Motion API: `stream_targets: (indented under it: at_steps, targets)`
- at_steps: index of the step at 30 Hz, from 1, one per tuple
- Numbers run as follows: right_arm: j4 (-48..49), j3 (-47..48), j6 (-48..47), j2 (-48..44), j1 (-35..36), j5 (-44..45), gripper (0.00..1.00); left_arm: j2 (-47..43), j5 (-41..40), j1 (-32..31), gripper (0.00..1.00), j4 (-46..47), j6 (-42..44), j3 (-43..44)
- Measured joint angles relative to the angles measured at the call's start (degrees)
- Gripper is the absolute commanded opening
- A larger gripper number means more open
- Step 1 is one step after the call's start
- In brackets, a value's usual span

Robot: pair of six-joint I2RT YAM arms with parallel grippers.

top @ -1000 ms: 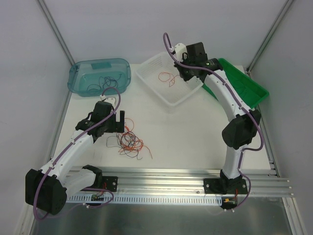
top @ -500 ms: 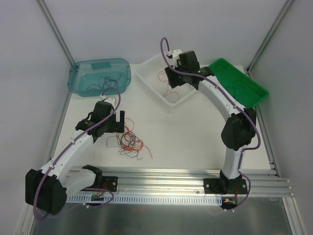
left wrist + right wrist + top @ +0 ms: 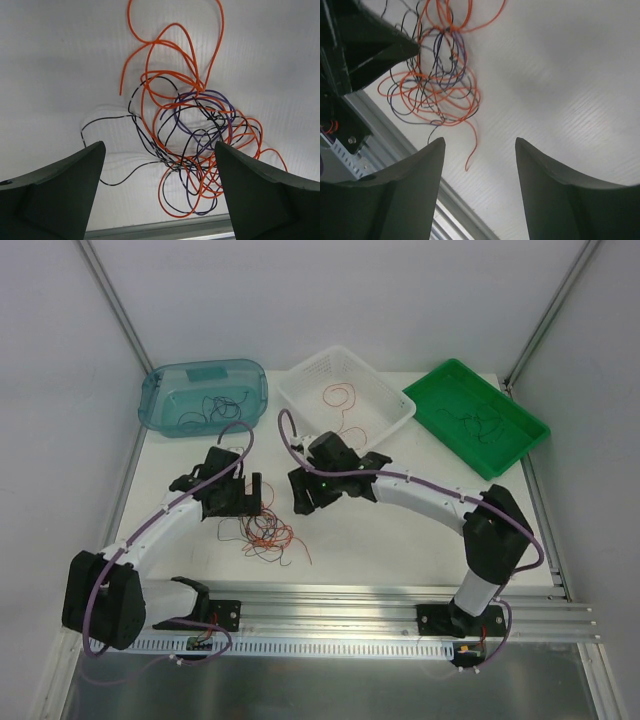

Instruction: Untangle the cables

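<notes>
The right gripper [image 3: 300, 498] has swung from the white basket [image 3: 310, 366] down beside the cable tangle [image 3: 268, 535].

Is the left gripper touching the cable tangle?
Cannot tell. Left wrist view: the open left gripper straddles the cable tangle, orange loops vanishing behind one finger; contact or gap isn't plain.

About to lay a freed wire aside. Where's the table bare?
Bare table lies between the right arm and the front rail, right of the tangle, and between the blue bin and left arm. Crowded around the tangle, where the left hand and right hand hover.
</notes>
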Motion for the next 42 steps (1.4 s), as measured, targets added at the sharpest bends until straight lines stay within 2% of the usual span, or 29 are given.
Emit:
stream_targets:
  at_steps: [5, 8, 11, 12, 13, 14, 18, 24, 34, 42]
  targets:
    - [2.64, -7.72, 4.42, -1.4, 4.0, 0.44, 0.62, 5.92, 3.85, -0.02, 0.76, -1.27, -5.31, 0.0]
    - [3.5, -11.82, 5.79, -4.37, 4.09, 1.77, 0.62, 8.39, 3.98, -1.14, 0.64, -1.33, -8.81, 0.0]
    - [4.59, -15.89, 6.71, -9.35, 3.98, 3.93, 0.62, 11.17, 3.69, -5.49, 0.29, -0.79, -12.57, 0.0]
    - [5.11, -17.16, 6.95, -11.1, 3.96, 4.68, 0.62, 11.96, 2.8, -7.67, 0.11, -0.55, -13.64, 0.0]
    - [5.55, -18.34, 7.15, -12.83, 3.96, 5.51, 0.61, 12.44, 2.29, -10.14, 0.03, -0.31, -14.62, 0.0]
    - [5.57, -19.19, 7.26, -14.23, 3.96, 6.38, 0.61, 12.57, 2.01, -12.35, 0.0, -0.2, -15.19, 0.07]
    - [5.64, -22.51, 8.0, -20.61, 3.21, 11.23, 0.61, 10.99, 1.03, -22.05, 0.0, 0.11, -15.45, 1.66]
    - [5.95, -26.82, 8.61, -28.85, -2.84, 12.61, 0.61, 0.98, 0.9, -33.64, 0.0, 1.64, -7.91, 4.13]
    - [8.35, -25.16, 8.57, -21.07, -3.91, 5.01, 0.62, -7.96, 4.24, -34.53, 0.0, 1.79, -0.17, 3.06]
    - [15.02, -23.45, 11.02, -12.44, -3.8, -2.56, 0.61, -8.9, 4.24, -34.53, 0.0, 1.9, 0.5, 1.84]
